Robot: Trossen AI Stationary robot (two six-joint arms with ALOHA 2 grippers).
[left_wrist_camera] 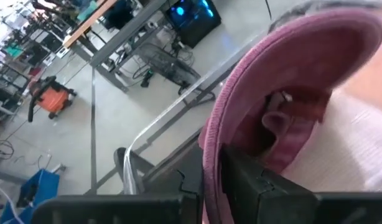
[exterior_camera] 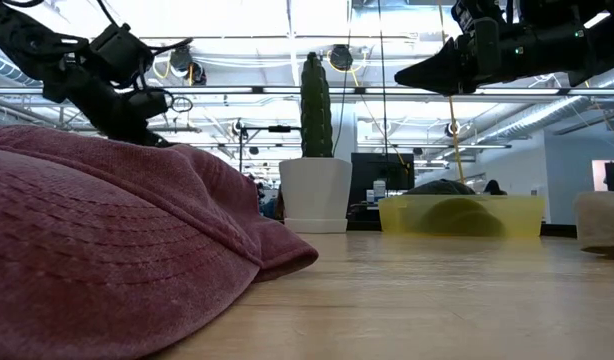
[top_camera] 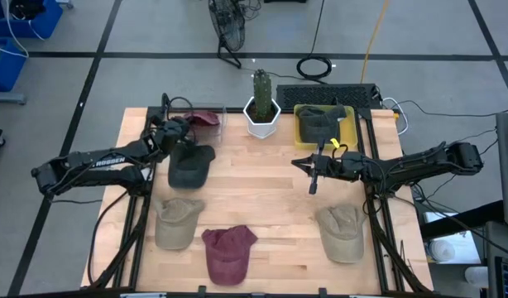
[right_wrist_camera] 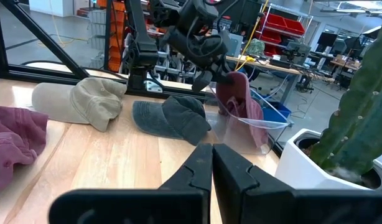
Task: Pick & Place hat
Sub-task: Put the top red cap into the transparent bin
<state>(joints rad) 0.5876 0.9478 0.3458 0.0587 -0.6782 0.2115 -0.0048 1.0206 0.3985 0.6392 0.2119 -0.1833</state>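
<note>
maroon hat (top_camera: pixel 206 119) in clear bin (top_camera: pixel 217 126) at table's back left, brim edge pinched between left gripper (top_camera: pixel 181 126) fingers (left_wrist_camera: pixel 241 180), partly over bin wall. dark grey hat (top_camera: pixel 190 165) just in front of bin. right gripper (top_camera: pixel 313 177) hovering mid-table, fingers pressed together, empty. yellow bin (top_camera: pixel 351 128) holding dark grey hat (top_camera: pixel 318 122) at back right, near cactus pot (top_camera: pixel 261 118).
</note>
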